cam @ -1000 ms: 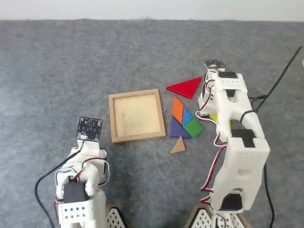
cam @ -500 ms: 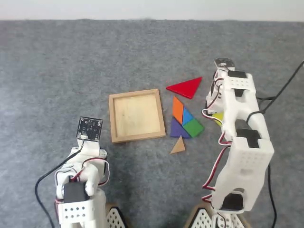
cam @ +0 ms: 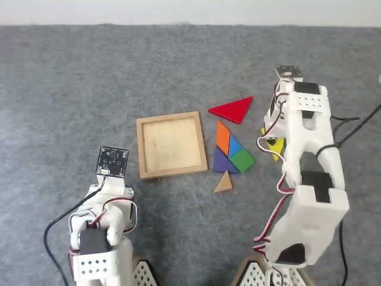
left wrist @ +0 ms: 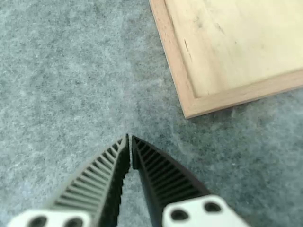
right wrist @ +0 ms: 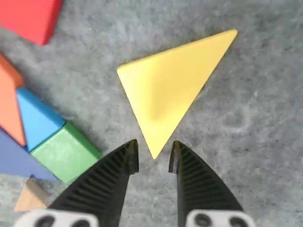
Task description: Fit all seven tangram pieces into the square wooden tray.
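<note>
The right tool (right wrist: 152, 153) was open by a narrow gap, its two black ribbed fingers (right wrist: 113, 175) set either side of the sharp corner of the yellow triangle (right wrist: 173, 92). The corner sat in the gap, and whether the fingers touched it could not be told; the triangle lay flat on the table (cam: 89, 71), not lifted. The left tool (left wrist: 129, 142) was closed, its fingertips meeting at a point with nothing between them, low over the table just outside one corner of the wooden tray (left wrist: 175, 61). In the high view the tray lay square near the middle of the table, with all seven pieces on the table to one side of it. The red triangle (cam: 232, 109) lay off the tray's far corner. The orange piece (cam: 222, 137), blue piece (cam: 234, 146), green piece (cam: 243, 159) and purple piece (cam: 221, 162) were packed together just beside the tray, and the small tan triangle (cam: 224, 182) lay just in front of them. The table was covered in a grey, carpet-like material. A pale wall (cam: 178, 12) ran along its far edge.
</note>
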